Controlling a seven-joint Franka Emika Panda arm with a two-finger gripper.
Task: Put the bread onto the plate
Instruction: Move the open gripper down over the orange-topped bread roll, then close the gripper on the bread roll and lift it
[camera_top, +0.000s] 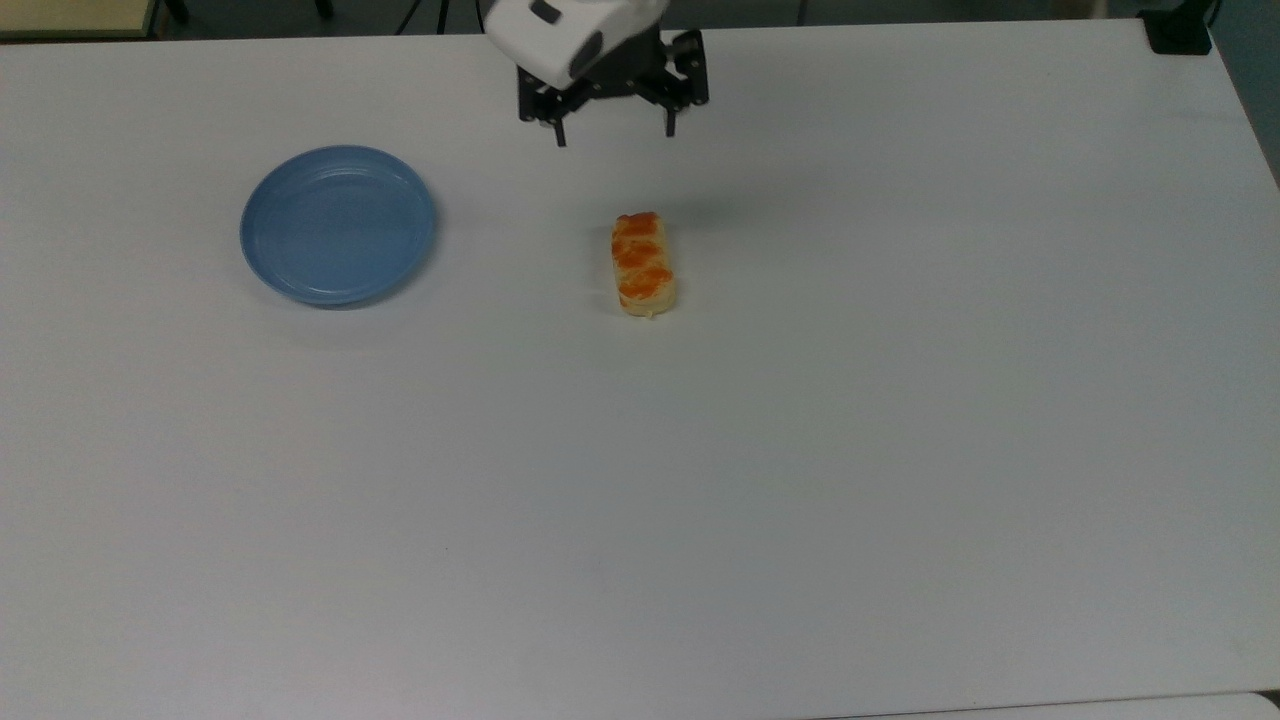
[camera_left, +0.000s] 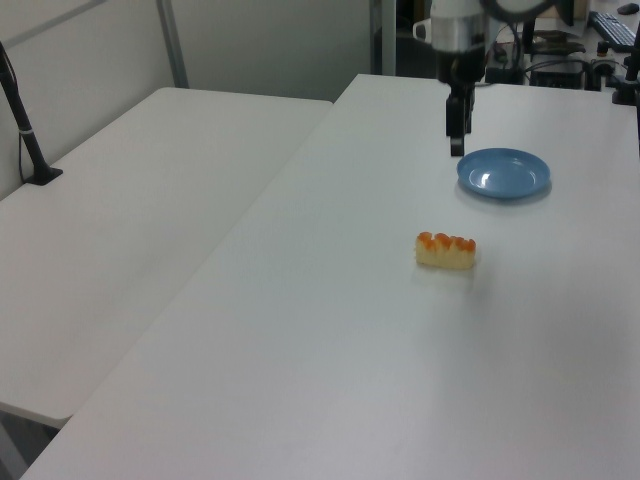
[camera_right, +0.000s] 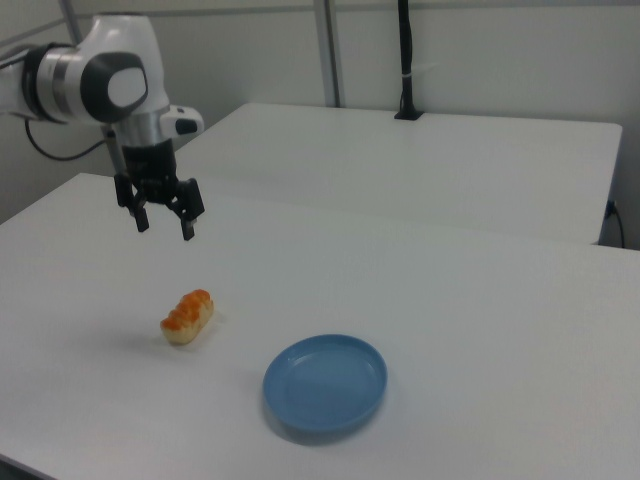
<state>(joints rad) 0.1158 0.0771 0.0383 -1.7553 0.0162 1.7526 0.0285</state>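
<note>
White table (camera_top: 800, 450) fills the room's foreground; taking the bread as landmark in the top view, the plate (camera_top: 338, 224) sits well apart to its left, bare. The bread (camera_top: 643, 263) lies flat on the table. Above and just beyond it hangs the gripper (camera_top: 615, 127), fingers spread wide, holding nothing. The bread looks light and soft, likely squashable, so a gentle pinch across its narrow middle seems best.

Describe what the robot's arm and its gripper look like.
The arm has glossy white rounded shells with dark grey rings and a grey cap at the joints. A dark cable trails from it in the right view. The gripper is black, a wide crossbar with angular brackets, ending in two thin, straight black jaws. I can see no markings.
</note>
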